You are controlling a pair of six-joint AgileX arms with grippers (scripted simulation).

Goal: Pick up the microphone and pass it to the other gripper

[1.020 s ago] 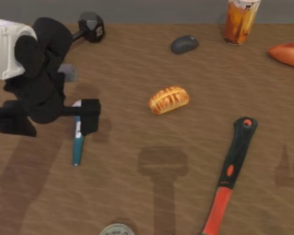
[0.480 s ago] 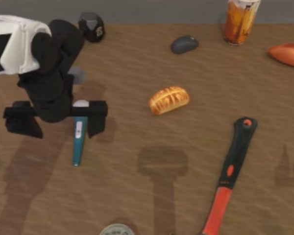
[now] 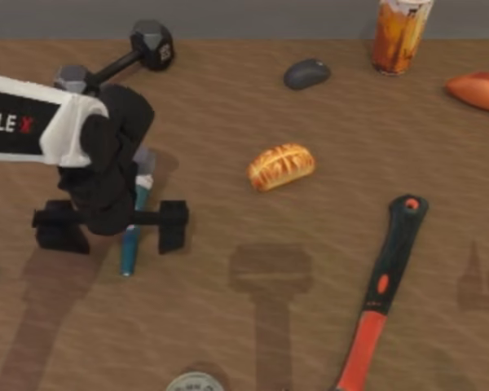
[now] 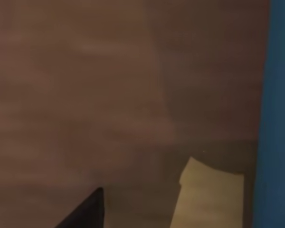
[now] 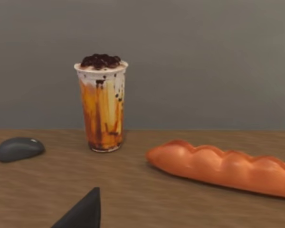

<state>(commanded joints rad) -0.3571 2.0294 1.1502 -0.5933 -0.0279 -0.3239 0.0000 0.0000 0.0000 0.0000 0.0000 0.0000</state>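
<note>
Left gripper [image 3: 118, 226], mid-left of the top frame, fingers spread wide astride the teal-handled, silver-headed microphone [image 3: 131, 244] lying flat on the brown wooden table [image 3: 310, 244], probably positioned for a handle pinch. Contact unclear. Right gripper outside the top frame, state undeterminable.

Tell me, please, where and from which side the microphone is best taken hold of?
Take the microphone across its teal handle, coming straight down from above: it lies flat, tapering toward the near edge, and the left hand already straddles it, fingers either side.
</note>
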